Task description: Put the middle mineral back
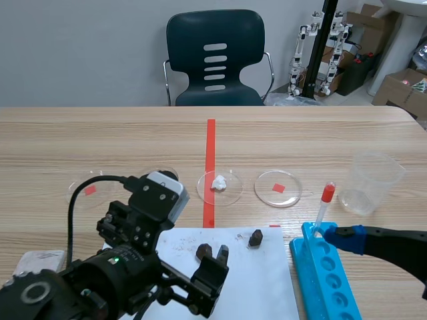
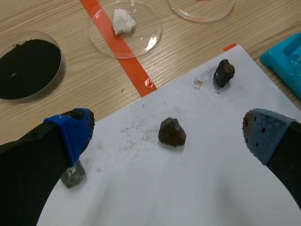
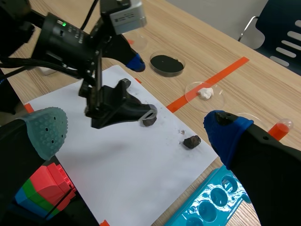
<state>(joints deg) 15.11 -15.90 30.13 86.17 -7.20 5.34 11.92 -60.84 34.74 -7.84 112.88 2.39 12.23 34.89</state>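
Where the middle stone (image 2: 171, 132) lies: on the white paper (image 2: 202, 188), between the left end effector's (image 2: 168, 131) fingers, touching neither.
Left end effector: fingers spread wide, nothing held.
Right end effector (image 3: 136, 128): fingers spread wide, empty, by the blue rack (image 3: 211, 197).
Worktop (image 2: 47, 108): glass dish (image 2: 146, 42) with a white lump (image 2: 123, 21), beyond the paper.

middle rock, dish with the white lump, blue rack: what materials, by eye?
Middle rock: likely natural stone; dull dark brown, rough, lumpy, reddish dust on the paper beside it. Dish: clear glass or plastic, can't tell which; glossy rim, table shows through. Blue rack: probably moulded plastic; uniform colour, smooth rounded wells.
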